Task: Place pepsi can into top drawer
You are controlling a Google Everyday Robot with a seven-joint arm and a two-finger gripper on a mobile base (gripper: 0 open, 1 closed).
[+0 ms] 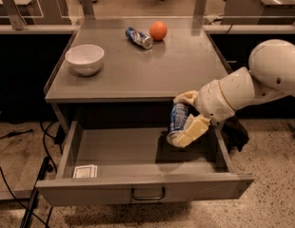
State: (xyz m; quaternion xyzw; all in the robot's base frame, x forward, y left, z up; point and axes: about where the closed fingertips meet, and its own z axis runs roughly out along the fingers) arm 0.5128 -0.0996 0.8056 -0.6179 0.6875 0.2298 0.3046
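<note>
Top drawer: pulled open, white card at front left.
Pepsi can: gripped by the fingers, near upright, base toward the drawer floor on its right side.
Gripper: just below the table edge.
Behind: bowl, orange.

Top drawer pulled out, open from above. Floor bare across centre & left, save small white card in front-left corner. Gripper, clamped on pepsi can, fills right-rear part just below table edge; little headroom there. Arm comes in over drawer's right wall. Tabletop: bowl left, slim can & orange at rear; front & right open.
</note>
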